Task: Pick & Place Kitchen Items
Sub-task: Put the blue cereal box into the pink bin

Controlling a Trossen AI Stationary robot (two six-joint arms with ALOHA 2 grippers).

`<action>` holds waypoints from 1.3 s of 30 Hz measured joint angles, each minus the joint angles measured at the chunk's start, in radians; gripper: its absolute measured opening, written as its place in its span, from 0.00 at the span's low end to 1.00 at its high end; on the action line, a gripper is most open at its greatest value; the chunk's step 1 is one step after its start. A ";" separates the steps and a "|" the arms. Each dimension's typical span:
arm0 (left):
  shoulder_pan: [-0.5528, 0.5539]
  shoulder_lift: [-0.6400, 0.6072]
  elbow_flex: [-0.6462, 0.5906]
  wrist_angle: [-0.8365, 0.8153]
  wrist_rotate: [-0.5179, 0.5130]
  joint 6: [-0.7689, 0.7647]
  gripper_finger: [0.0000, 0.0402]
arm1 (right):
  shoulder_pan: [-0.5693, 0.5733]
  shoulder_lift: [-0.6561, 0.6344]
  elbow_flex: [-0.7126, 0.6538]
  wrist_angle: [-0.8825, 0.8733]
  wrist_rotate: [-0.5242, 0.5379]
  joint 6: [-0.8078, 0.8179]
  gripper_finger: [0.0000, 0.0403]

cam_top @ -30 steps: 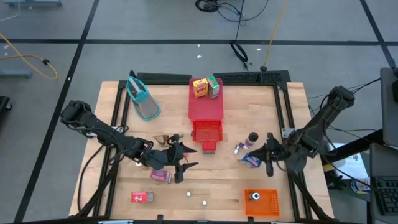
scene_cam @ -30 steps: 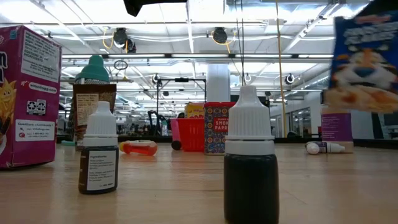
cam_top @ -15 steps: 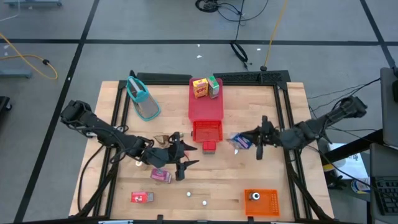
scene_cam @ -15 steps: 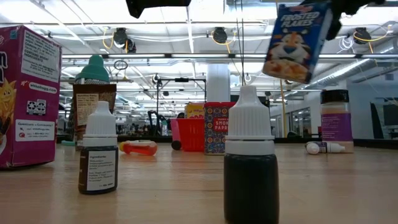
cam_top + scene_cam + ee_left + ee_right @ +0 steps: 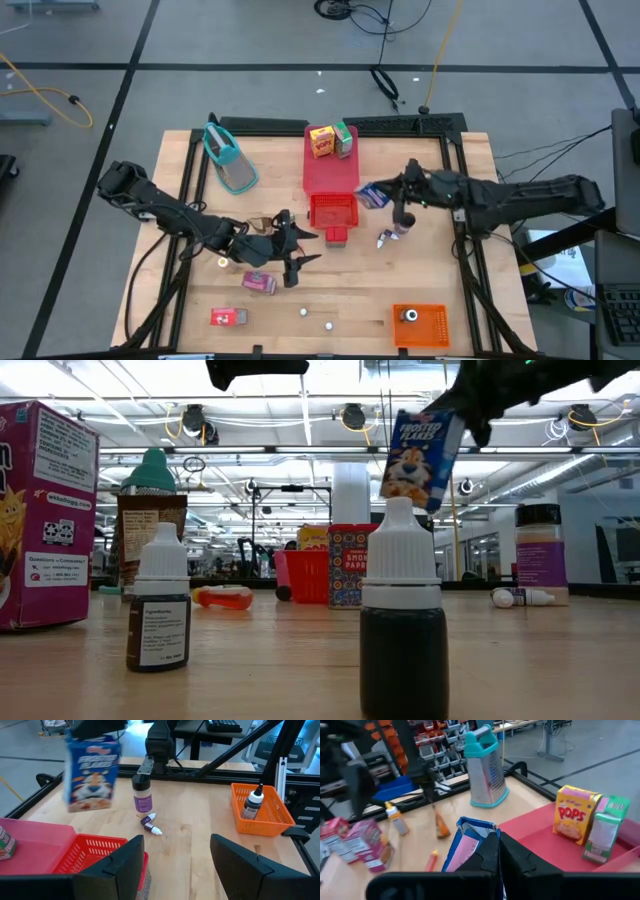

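Note:
A blue cereal carton (image 5: 373, 195) hangs in the air beside the flat red tray (image 5: 330, 172), and my right gripper (image 5: 392, 190) is shut on it. The low view shows the carton (image 5: 420, 455) tilted above the table. On the tray's far end stand a yellow carton (image 5: 320, 141) and a green carton (image 5: 344, 138). My left gripper (image 5: 298, 248) is open over the table's middle, with nothing between its fingers (image 5: 125, 865). A pink carton (image 5: 258, 283) lies near it. My right gripper pinches the blue carton's upper end (image 5: 481, 836) between its two fingers (image 5: 492, 852). They come nearly level from the table's right side. The carton hangs tilted below the gripper (image 5: 480, 395), clear of the table and of the tray.
A red basket (image 5: 333, 211) sits at the tray's near end, a small red block (image 5: 335, 236) before it. A spice jar (image 5: 403, 220) and a dropper bottle (image 5: 385, 238) are at the right. An orange bin (image 5: 418, 323) holds a bottle. A teal grater (image 5: 230, 160) lies far left.
My right gripper has swung from near the table's right edge toward the far edge and the red tray, rising a little and turning. It stays shut on the blue carton, which has travelled with it in the air to the tray's right side.

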 joint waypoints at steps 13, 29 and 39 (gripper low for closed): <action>0.005 0.000 0.000 0.002 0.000 0.040 0.57 | -0.336 0.229 0.000 0.295 -0.338 -0.043 0.00; 0.050 0.000 0.000 0.006 0.000 0.031 0.57 | -0.489 0.472 0.101 0.363 -0.416 -0.069 0.00; 0.073 0.000 0.000 0.028 0.000 0.029 0.57 | -0.495 0.543 0.105 0.445 -0.310 -0.003 0.00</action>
